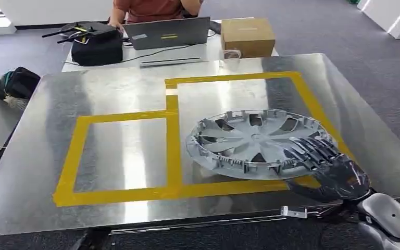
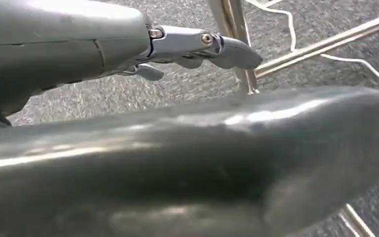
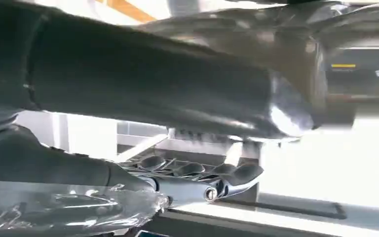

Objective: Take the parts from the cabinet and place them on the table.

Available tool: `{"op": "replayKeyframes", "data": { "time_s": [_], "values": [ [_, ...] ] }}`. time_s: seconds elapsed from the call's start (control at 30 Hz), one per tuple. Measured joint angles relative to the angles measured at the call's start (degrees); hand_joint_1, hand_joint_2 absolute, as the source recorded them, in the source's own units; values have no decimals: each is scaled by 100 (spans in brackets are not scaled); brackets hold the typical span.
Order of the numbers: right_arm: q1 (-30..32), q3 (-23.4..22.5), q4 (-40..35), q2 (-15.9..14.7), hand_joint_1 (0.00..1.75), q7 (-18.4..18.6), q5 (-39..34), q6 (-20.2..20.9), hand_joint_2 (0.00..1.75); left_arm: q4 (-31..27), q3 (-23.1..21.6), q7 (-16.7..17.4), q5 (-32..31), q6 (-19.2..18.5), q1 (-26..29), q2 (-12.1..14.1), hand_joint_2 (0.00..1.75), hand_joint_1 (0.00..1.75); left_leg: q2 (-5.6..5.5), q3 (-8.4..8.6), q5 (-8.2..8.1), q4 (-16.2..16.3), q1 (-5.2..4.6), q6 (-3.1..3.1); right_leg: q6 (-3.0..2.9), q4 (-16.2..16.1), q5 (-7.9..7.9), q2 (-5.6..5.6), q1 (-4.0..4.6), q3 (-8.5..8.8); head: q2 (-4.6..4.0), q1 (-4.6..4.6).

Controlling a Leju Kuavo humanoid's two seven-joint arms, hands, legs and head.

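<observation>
Hubcap (image 1: 255, 143) is sitting on the metal table (image 1: 109, 94), grey plastic, spoked, tilted up off the table at its near side with its ribbed underside up, inside the right-hand rectangle of the yellow tape (image 1: 173, 151) outline. Its near-right edge hangs just over the front strip of tape.

Nearest thing in the head view is the right hand (image 1: 325, 161), coming in from the bottom right corner on the silver arm. Its dark fingers (image 1: 312, 148) are stretched out fairly straight and lie over the near-right rim of the hubcap, touching it. Honestly can't tell if anything's curled under the rim, so whether it actually has a grip or is just resting on top, no idea. The right wrist view is mostly blown-out glare, with the thumb big and dark across the frame and the fingers side by side below it, so no help there.

Left hand (image 2: 197, 47) shows up in the left wrist view, fingers held out loosely with nothing in them, grey carpet (image 2: 301, 24) and a metal leg (image 2: 237, 44) behind it, plus a white cable on the floor.

Further back, the left taped rectangle has just bare metal inside. Past the far edge of the table there's a second table with a black bag (image 1: 96, 44), a laptop (image 1: 166, 32) and a cardboard box (image 1: 247, 36), and a person (image 1: 151, 9) in a reddish top sitting behind the laptop.
</observation>
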Motion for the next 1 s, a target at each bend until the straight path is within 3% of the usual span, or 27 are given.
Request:
{"op": "replayKeyframes", "data": {
  "time_s": [0.07, 0.1, 0.13, 0.17, 0.23, 0.27, 0.3, 0.37, 0.4, 0.43, 0.53, 0.57, 0.77, 0.8, 0.87, 0.9, 0.93, 0.97, 1.0],
  "values": [
    [6, 0, 2, 2, 0, -2, -9, 0, 0, 0, 7, 35, 4, -7, 1, 2, 0, 0, 0, -395, -443, 950, 13, -35, -28, 3, 22, -4, 8, -46, 0, -2],
    [8, 2, 2, 7, 0, -4, -11, 2, 0, 0, 11, 61, 9, -4, 8, 2, 0, 0, 0, -513, -522, 1246, 14, -37, -32, 4, 25, -5, 12, -57, 0, -4],
    [9, 2, 2, 11, 0, -11, -13, 4, 0, 0, 11, 111, 9, 0, 12, 2, 0, 0, 0, -496, -457, 1266, 14, -27, -31, 5, 26, -5, 14, -58, 0, -4],
    [6, 2, 2, 17, 0, -11, -17, 20, 0, 0, 11, 142, 7, 4, 11, 2, 0, 0, 0, -349, -256, 1016, 14, -9, -31, 5, 26, -4, 17, -54, 0, -4],
    [-3, 0, 2, 28, 0, -11, -24, 37, 0, 0, 13, 221, -2, 13, 1, 4, 0, 0, 0, 165, 188, 90, 11, 40, -18, 4, 16, -1, 18, -28, 0, -4],
    [-9, 0, 2, 33, 0, -11, -30, 37, 0, 0, 20, 229, -2, 17, -1, 7, 0, 0, -1, 402, 236, -360, 10, 68, 0, 1, 5, 1, 20, -30, 0, 0],
    [-15, 0, 2, 35, 0, -11, -35, 42, 0, 0, 24, 247, -2, 26, -11, 9, 0, 0, -7, 495, 162, -459, -17, 87, 30, 2, -3, 10, 46, -59, 0, 0],
    [-16, 0, 2, 39, 0, -15, -37, 66, 0, 0, 37, 328, -4, 31, -17, 7, 0, 0, -7, 476, 151, -533, -2, 110, 76, 5, -10, 15, 56, -54, 0, 0],
    [-14, 0, 7, 44, 0, -15, -41, 85, 0, 0, 52, 345, -5, 35, -15, -2, 0, 0, -10, 470, 160, -543, 3, 79, -25, -1, 2, 15, 60, -59, 0, 13],
    [-21, 0, 11, 44, 0, -15, -46, 94, 0, 0, 59, 367, -7, 39, -12, -2, 0, 0, -14, 469, 156, -543, -1, 84, -45, -18, -3, 7, 61, -50, 0, 9],
    [-35, 0, 11, 59, 0, -18, -57, 103, 0, 0, 68, 413, -9, 63, -13, 11, 0, 0, -22, 470, 144, -543, -8, 112, -6, -96, 21, -5, 59, -38, 0, 11],
    [-39, 0, 11, 63, 0, -17, -57, 105, 0, 0, 70, 413, -15, 66, -13, 11, 0, 0, -22, 471, 144, -543, -12, 146, 18, -118, 29, -6, 57, -38, 0, 9],
    [-65, 0, 13, 94, 0, -48, -87, 146, 0, 0, 70, 361, -68, -33, -10, 4, 0, 0, -20, 455, 136, -521, -34, 197, 144, -183, 78, -3, 40, 10, 0, 9],
    [-82, 2, 13, 103, 0, -59, -94, 162, 0, 0, 77, 378, -57, -9, -11, 22, 0, 0, -22, 443, 127, -494, -55, 267, 227, -209, 93, -2, 14, 20, 0, 2],
    [-106, 11, 15, 111, 0, -70, -103, 184, 0, 0, 112, 376, -4, -4, -9, 22, 0, 0, -14, 444, 174, -505, -60, 321, 295, -232, 141, 8, 13, 26, 0, 2],
    [-113, 11, 15, 114, 0, -74, -105, 195, 0, 0, 120, 365, 2, -7, -11, 15, 0, 0, -3, 478, 236, -627, -13, 361, 313, -223, 121, 6, 26, 26, 0, 2],
    [-109, 15, 17, 116, 0, -77, -107, 201, 0, 0, 122, 348, 4, -7, -14, 7, 0, 0, 16, 503, 273, -676, 3, 370, 297, -148, 19, -13, 24, -40, 0, 13],
    [-122, 20, 17, 116, 0, -81, -107, 201, 0, 0, 129, 334, 11, -4, -18, 7, 0, 0, 18, 497, 283, -688, 7, 390, 286, 109, -189, -18, 37, -143, 0, 24],
    [-122, 24, 20, 118, 0, -81, -107, 203, 0, -2, 136, 326, 11, -4, -14, 4, 0, 0, 19, 480, 286, -687, 6, 392, 292, 634, -476, -18, 35, -364, 0, 37]
  ]
}}
